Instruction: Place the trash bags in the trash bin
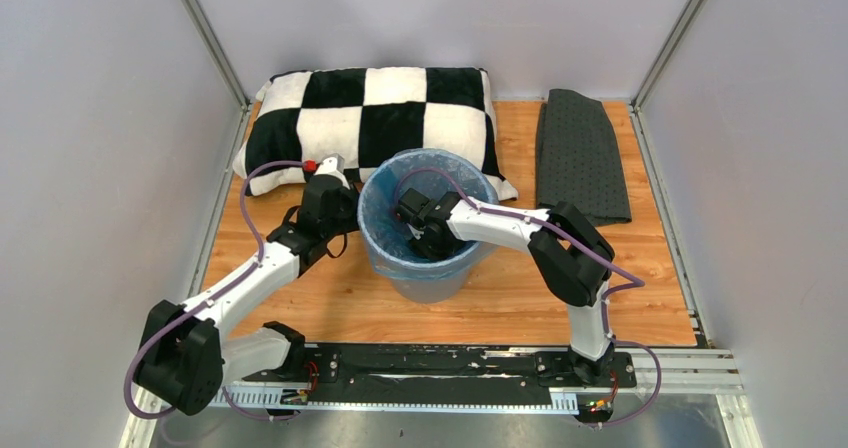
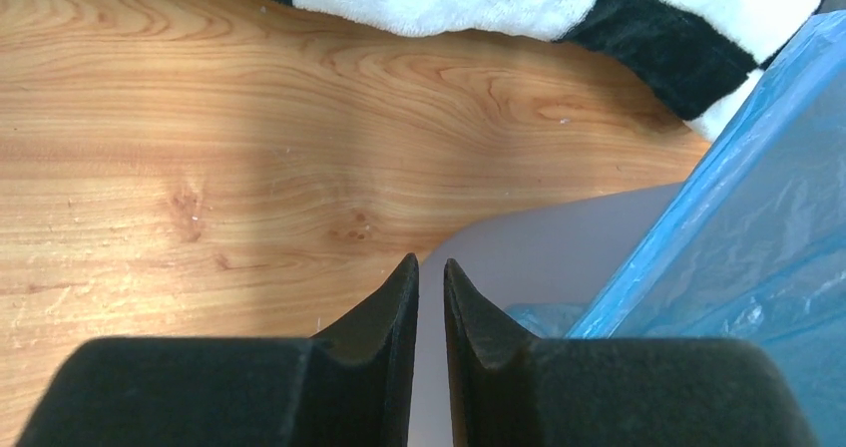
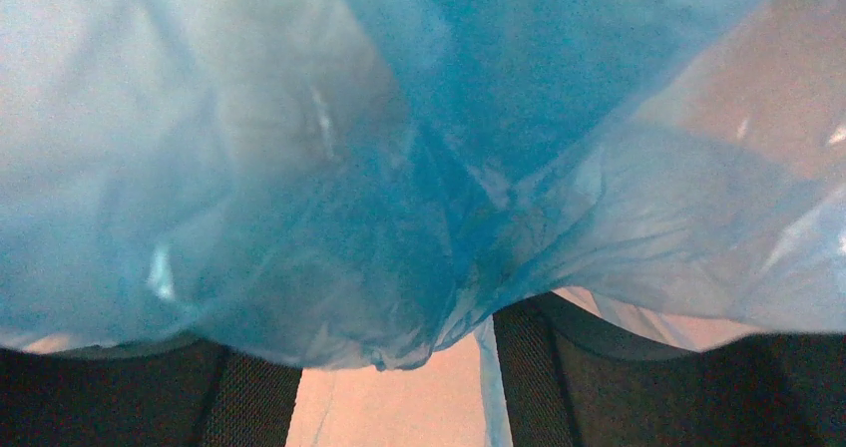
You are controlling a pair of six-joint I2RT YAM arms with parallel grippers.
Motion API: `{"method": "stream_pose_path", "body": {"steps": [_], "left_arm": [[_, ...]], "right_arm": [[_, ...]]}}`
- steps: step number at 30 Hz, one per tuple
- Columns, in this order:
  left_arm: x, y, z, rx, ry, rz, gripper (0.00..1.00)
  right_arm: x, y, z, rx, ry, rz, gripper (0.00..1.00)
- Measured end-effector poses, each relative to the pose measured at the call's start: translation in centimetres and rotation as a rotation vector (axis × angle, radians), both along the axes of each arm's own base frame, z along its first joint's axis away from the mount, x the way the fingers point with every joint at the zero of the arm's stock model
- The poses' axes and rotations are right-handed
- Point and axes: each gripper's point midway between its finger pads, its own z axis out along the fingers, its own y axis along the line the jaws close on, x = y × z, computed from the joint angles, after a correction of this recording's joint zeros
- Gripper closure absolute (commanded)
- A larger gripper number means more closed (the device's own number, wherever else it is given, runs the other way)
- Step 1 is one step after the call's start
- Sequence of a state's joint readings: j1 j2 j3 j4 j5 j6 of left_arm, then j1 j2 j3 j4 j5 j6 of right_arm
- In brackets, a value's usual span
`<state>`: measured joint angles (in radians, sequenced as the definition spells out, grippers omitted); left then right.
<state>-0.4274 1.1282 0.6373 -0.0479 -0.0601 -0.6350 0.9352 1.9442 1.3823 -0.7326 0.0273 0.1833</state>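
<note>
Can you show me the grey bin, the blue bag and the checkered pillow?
grey bin point(image 1: 432, 288): overhead view, bare front wall.
blue bag point(image 1: 380, 218): overhead view, left side inside the bin.
checkered pillow point(image 1: 395, 86): overhead view, white top-middle square.

The light-grey trash bin point(image 1: 430, 286) stands mid-table, the blue trash bag point(image 1: 378, 220) lining it, with the right gripper point(image 1: 410, 215) dipped inside from 3 o'clock, the left gripper point(image 1: 343, 190) at its 9 o'clock rim, a checkered pillow point(image 1: 380, 118) at 12 o'clock and a grey mat point(image 1: 580, 158) at 2 o'clock.

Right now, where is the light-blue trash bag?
In the top view, the trash bag is inside the trash bin, spread against its inner wall. The bin stands near the middle of the wooden table, just in front of the checkered pillow.
</note>
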Motion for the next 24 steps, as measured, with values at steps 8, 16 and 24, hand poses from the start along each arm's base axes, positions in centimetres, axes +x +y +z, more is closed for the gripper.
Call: {"method": "stream_pose_path", "body": {"steps": [8,16,24], "left_arm": [[-0.6,0.5,-0.2,0.018,-0.011,0.002,0.81],[-0.7,1.2,0.2,0.041,-0.027,0.015,0.76],[-2.0,3.4,0.4,0.125,-0.014,0.064,0.69]], "right_arm": [[0.1,-0.1,0.0,-0.008,-0.006,-0.009,0.32],[0.2,-0.7,0.2,-0.036,-0.015,-0.029,0.32],[0.2,-1.0,0.3,-0.05,-0.02,-0.038,0.32]]}}
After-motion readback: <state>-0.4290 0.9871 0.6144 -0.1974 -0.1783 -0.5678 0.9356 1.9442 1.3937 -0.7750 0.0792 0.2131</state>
